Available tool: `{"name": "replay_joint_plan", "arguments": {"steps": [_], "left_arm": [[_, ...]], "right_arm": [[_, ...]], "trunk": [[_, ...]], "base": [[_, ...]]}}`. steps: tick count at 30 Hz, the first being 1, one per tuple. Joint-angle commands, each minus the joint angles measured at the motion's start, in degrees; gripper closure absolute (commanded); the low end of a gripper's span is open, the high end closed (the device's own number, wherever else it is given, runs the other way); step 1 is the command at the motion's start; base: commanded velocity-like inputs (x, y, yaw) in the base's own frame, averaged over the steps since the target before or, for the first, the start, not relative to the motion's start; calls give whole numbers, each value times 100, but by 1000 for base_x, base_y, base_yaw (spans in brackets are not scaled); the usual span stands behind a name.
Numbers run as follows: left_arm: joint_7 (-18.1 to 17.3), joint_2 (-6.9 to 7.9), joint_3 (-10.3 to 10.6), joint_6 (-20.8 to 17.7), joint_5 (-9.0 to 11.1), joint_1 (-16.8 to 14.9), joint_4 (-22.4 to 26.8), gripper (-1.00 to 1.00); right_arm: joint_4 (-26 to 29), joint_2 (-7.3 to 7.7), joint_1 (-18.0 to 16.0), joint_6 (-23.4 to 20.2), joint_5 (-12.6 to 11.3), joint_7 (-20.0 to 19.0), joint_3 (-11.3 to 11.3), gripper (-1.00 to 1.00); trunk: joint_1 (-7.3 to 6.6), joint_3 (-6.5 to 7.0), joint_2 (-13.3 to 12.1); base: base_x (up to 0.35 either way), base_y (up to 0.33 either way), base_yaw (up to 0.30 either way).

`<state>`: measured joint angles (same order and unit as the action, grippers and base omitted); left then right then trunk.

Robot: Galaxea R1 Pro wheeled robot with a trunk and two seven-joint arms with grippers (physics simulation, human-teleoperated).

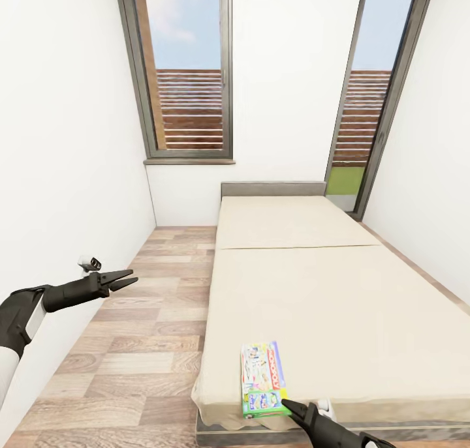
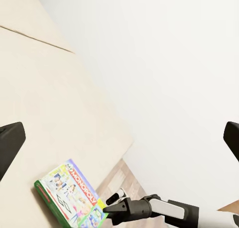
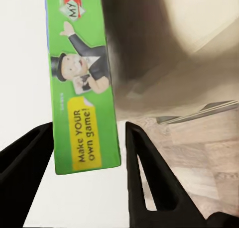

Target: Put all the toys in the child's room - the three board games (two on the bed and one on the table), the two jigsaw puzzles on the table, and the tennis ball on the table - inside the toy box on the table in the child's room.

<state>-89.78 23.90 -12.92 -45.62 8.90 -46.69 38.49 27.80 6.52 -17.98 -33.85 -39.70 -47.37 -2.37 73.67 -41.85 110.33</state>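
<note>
The left gripper (image 1: pixel 124 280) hangs over the wood floor (image 1: pixel 150 343) at the left of the head view, close to the white wall (image 1: pixel 72 141). Its two dark fingers point toward the bed with a narrow gap between the tips. In the left wrist view, however, the fingers (image 2: pixel 10 146) sit far apart at the two edges of the picture, with nothing between them — so the left hand is open and empty.

Past the floor strip lies the bed (image 1: pixel 313 285), a plain beige mattress running away toward a low grey headboard (image 1: pixel 273 188). A window (image 1: pixel 186 70) stands above and left of the headboard and a tall glazed opening (image 1: pixel 375 89) to its right.

One board game (image 1: pixel 262 379) lies flat on the mattress at the near corner, its short end level with the bed's foot edge. The cover is pale and multicoloured with a green band at the near end; the left wrist view shows its Monopoly lettering (image 2: pixel 72 193).

The right gripper (image 1: pixel 292 409) reaches in from below, right of the game, its tip at the box's near right corner. In the right wrist view the green end of the box (image 3: pixel 84 88) sits between the two dark fingers (image 3: pixel 144 178), which stand apart on either side — spread around it, not pressed against it as far as can be seen.
</note>
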Motion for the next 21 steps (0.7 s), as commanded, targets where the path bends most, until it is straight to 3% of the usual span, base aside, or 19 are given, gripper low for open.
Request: {"name": "replay_joint_plan", "arguments": {"steps": [1,21], "left_arm": [[-22,1,0,-61,-3,-1,0,-100],[-22,4,12,-83,-4,-3,0,-100]], "right_arm": [[-2,-1,-1,-35,-7,0,-11,100],[-2,-1,1,-34,-2,0,-9,100]], "trunk": [[-1,-6,2],[-45,30,-78]], "base": [[0,0,0],[0,0,0]]}}
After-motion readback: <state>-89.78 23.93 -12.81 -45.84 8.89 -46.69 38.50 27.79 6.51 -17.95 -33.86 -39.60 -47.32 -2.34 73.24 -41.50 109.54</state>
